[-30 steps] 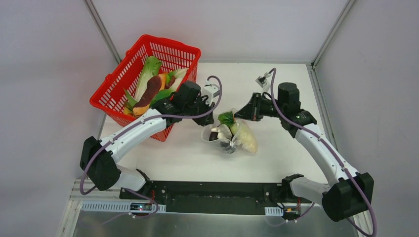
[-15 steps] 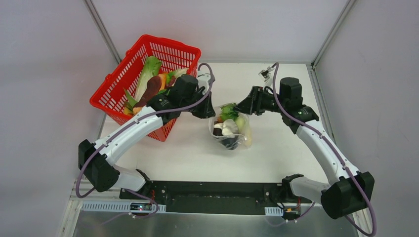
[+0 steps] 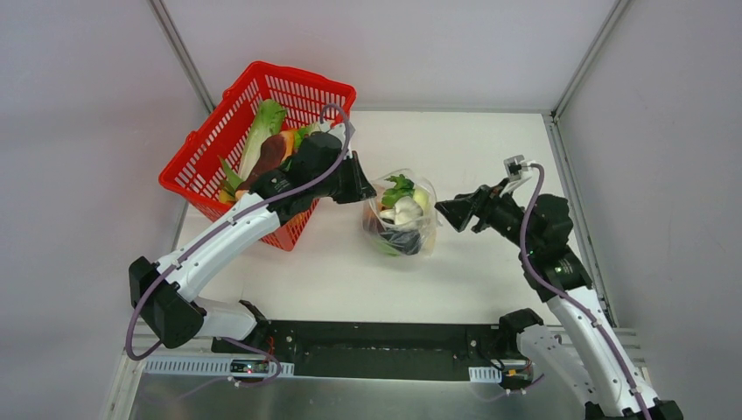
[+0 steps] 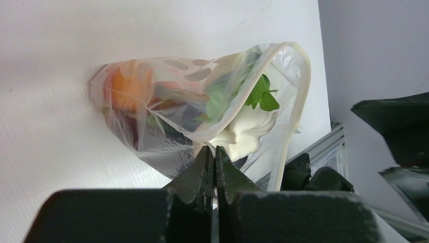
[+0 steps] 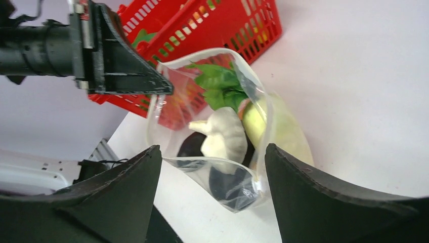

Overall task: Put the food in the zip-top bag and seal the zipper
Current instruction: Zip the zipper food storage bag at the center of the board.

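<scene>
The clear zip-top bag (image 3: 423, 234) stands on the white table with its mouth gaping upward. Inside lies food (image 3: 401, 208): a green leaf (image 5: 217, 81), a white mushroom (image 5: 225, 134), a dark eggplant (image 5: 227, 185) and an orange piece (image 4: 126, 88). The pale zipper (image 4: 302, 76) curves round the open mouth, its two sides apart. My left gripper (image 3: 363, 189) is shut on the bag's film at the rim's left side (image 4: 213, 151). To the bag's right, my right gripper (image 3: 448, 213) is open and apart from it, with the bag's near corner showing between its fingers (image 5: 283, 167).
A red mesh basket (image 3: 308, 93) sits at the back left, just behind the left arm, holding more leafy and long toy vegetables (image 3: 265, 131). Grey walls close in the table on three sides. The arm bases sit on a black rail (image 3: 385, 337) at the near edge.
My right gripper has opened, let go of the bag and drawn back to the right. The left gripper has raised the bag's rim, and the bag now stands more upright.
</scene>
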`<state>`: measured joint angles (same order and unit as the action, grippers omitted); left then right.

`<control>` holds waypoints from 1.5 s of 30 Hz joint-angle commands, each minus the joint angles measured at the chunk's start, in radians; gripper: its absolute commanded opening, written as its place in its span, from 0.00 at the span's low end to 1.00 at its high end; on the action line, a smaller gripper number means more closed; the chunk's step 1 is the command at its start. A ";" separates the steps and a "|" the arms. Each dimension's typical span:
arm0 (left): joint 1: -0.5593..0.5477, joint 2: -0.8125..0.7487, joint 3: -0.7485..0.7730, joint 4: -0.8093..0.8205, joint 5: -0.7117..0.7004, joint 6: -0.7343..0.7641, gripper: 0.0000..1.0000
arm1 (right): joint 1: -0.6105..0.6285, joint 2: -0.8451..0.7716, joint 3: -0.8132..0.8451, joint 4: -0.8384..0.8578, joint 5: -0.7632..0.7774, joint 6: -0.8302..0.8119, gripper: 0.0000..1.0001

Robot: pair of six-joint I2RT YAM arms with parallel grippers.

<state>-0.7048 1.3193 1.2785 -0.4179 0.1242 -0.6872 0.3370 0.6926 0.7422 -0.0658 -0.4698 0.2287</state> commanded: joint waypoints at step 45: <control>0.054 -0.037 -0.080 0.165 0.033 -0.120 0.00 | 0.074 0.187 -0.621 1.153 -0.010 -0.086 0.03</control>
<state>-0.6590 1.3140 1.2030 -0.2993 0.1482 -0.7948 0.4038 0.9249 0.1329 1.0218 -0.5354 0.1757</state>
